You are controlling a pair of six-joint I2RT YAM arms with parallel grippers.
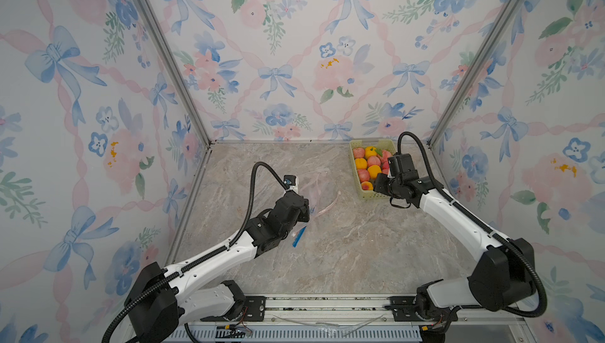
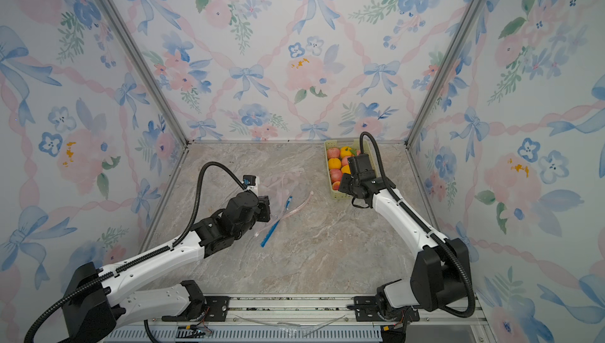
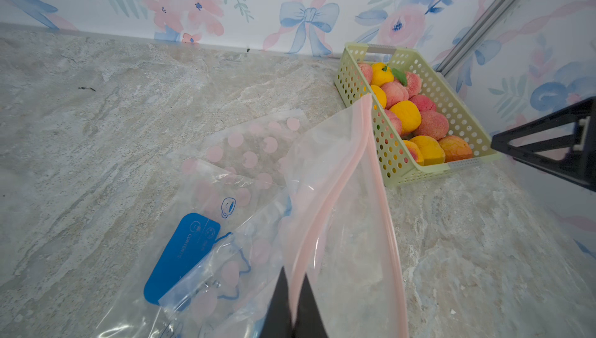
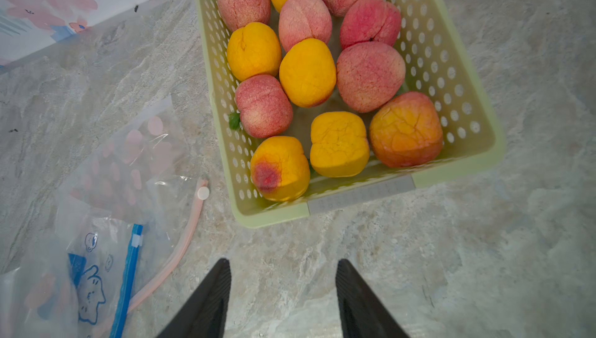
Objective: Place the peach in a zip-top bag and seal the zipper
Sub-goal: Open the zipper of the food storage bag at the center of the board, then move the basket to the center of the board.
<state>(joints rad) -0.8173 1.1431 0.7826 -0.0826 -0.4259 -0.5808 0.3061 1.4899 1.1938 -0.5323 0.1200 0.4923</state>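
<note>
A: Starting with both top views. How far along?

B: Barely begun. Seeing every peach (image 1: 366,185) lying in the basket (image 1: 371,196), right of centre. Seeing nothing inside the bag (image 1: 319,187), lying mid-frame. Judging by that, leaving both bagging and sealing to do.

A: And the left wrist view?

B: Watching the left gripper (image 3: 292,307) clamping one pink lip of the zipper (image 3: 384,210) at bottom centre, holding the mouth parted. Running lengthwise from bottom centre up toward the basket at upper right, and gaping toward the right edge.

A: Right wrist view?

B: Finding the right gripper (image 4: 283,263) at bottom centre, spread apart and gripping nothing, hovering over bare table (image 4: 483,255) just short of the basket. Picking out no long axis on the nearest peach, at the basket's lower left: looking roundish, with a red blotch facing up.
</note>
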